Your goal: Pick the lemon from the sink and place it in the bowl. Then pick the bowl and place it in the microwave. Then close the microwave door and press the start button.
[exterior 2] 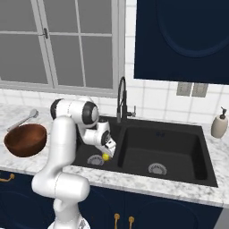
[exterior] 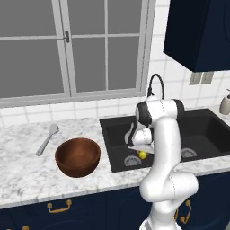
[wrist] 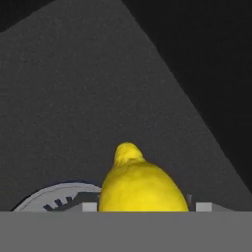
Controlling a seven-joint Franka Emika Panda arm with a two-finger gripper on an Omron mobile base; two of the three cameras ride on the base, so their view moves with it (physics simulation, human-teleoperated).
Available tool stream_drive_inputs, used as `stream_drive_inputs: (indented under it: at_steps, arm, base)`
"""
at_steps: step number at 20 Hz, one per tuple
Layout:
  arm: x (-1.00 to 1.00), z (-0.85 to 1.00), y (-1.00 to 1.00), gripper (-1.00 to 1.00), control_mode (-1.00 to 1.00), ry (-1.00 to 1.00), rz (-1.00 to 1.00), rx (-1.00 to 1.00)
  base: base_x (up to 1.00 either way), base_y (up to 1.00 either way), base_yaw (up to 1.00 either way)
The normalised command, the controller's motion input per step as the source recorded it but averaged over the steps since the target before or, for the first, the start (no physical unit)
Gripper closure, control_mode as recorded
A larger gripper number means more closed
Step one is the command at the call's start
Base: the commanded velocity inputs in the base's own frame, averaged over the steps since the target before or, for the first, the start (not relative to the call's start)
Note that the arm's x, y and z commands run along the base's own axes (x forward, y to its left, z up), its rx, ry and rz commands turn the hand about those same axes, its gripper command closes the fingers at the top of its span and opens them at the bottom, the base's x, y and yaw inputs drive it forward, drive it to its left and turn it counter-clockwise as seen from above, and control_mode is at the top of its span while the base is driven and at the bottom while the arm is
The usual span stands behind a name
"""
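The lemon (wrist: 140,184) lies low in the left basin of the black sink (exterior: 117,134), beside the round steel drain (wrist: 54,199). My gripper (exterior: 142,151) reaches down into that basin and is open above the lemon, whose sides show between the two grey fingertips (wrist: 89,206). From the right the lemon (exterior 2: 106,157) shows just under the hand (exterior 2: 107,146). The reddish-brown wooden bowl (exterior: 77,156) stands upright on the marble counter left of the sink, with nothing in it. The microwave and its door are out of view.
A steel spoon (exterior: 48,139) lies on the counter behind the bowl. The black arched faucet (exterior 2: 121,99) rises behind the sink divider. A soap dispenser (exterior 2: 219,124) stands at the far right. A dark blue wall cabinet (exterior 2: 181,38) hangs above the right basin (exterior 2: 161,150).
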Motion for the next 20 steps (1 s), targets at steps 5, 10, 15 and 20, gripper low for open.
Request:
stream_drive_inputs:
  at_steps: [5,10,15,20]
  arm:
    - [-0.87,0.83,0.08,1.00,-1.00,-0.36,-0.01,0.01]
    - [-0.63,1.00,0.24,1.00,-1.00,-0.33,-0.04,0.00]
    - [-0.52,1.00,0.28,1.00,-1.00,-0.21,-0.04,0.00]
    - [-0.41,1.00,0.23,1.00,-1.00,-0.14,-0.02,0.00]
  base:
    - [0.00,0.00,0.00]
    - [0.00,0.00,0.00]
    - [0.00,0.00,0.00]
    - [0.00,0.00,0.00]
